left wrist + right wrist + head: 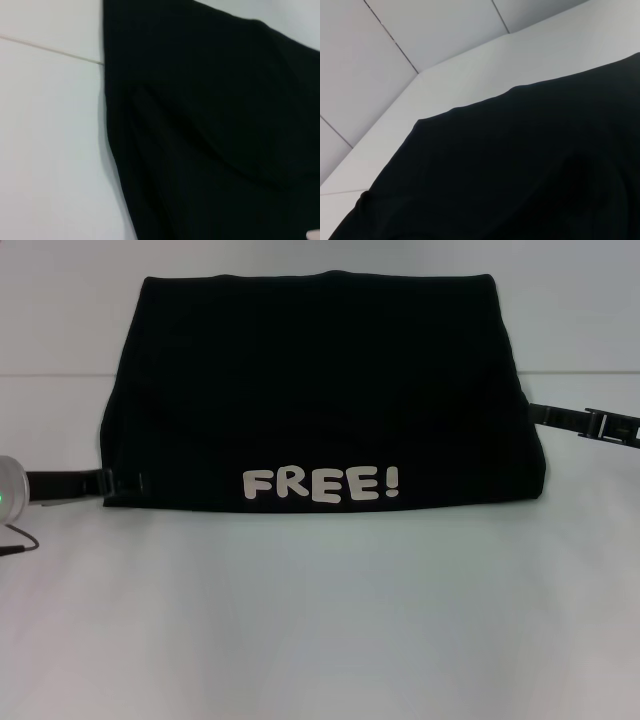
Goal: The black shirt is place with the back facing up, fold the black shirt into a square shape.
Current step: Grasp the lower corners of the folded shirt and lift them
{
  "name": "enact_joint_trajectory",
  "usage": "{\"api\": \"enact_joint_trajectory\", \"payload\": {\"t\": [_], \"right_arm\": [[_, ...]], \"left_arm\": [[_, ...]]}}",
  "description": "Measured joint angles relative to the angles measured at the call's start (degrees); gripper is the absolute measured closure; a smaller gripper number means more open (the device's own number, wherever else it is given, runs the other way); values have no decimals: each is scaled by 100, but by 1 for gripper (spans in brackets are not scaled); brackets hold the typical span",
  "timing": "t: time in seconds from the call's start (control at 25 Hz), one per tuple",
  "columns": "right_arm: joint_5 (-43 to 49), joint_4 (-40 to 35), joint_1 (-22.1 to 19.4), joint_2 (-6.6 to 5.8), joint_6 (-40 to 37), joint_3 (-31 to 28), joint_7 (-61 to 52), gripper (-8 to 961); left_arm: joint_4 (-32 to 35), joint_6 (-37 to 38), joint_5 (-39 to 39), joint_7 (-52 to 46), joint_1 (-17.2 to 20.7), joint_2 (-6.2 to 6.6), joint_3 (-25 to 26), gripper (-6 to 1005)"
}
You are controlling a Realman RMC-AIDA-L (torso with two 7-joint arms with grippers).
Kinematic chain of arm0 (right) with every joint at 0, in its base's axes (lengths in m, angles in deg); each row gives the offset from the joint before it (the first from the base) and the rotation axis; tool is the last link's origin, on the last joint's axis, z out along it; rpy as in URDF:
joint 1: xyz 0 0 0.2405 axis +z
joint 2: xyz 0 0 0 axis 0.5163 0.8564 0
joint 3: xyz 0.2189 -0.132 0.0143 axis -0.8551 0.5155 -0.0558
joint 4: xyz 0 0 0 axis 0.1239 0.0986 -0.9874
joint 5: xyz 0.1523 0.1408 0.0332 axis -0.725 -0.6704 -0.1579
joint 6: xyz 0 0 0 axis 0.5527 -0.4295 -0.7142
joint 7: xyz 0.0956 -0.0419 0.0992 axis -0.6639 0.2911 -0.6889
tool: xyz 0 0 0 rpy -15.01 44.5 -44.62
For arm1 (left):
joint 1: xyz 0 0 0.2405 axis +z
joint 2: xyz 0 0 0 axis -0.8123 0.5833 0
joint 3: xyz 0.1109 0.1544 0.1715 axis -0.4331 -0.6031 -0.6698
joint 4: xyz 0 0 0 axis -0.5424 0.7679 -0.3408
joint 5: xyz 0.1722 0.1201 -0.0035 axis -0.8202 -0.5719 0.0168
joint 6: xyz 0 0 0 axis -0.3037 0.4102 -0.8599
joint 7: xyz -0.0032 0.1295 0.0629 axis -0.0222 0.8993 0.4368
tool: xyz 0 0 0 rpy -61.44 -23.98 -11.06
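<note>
The black shirt [320, 390] is matte black, with "FREE!" [322, 484] printed in off-white letters. The table [320, 620] is plain white.

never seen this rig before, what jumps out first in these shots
The soft black cloth shirt dominates, spread as a wide folded block across the middle of the white table, with pale block letters reading FREE! along its near edge. A black left gripper meets its left edge, and a black right gripper its right edge.

Left end effector [120, 482] black and slim behind a silver cylindrical wrist lit green; right end effector [560, 417] black, segmented.
</note>
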Motion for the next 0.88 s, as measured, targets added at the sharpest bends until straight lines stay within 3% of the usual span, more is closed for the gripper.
{"api": "enact_joint_trajectory", "payload": {"t": [0.12,0.36,0.44,0.68,0.88], "right_arm": [[0,-3,-3,2,1,0,-2,237],[0,-12,-6,-3,0,2,-4,238],[0,-13,-6,-4,0,15,-5,238],[26,12,-20,-37,0,46,-7,238],[177,-7,-32,-100,80,63,-82,238]], "left_arm": [[-54,-24,-101,56,-21,0,-40,308],[-77,-47,-160,60,-29,1,-51,512],[-80,-68,-180,63,-32,8,-52,748],[-92,-115,-198,105,-63,26,-55,956],[-64,-75,-251,147,-116,57,-60,963]]}}
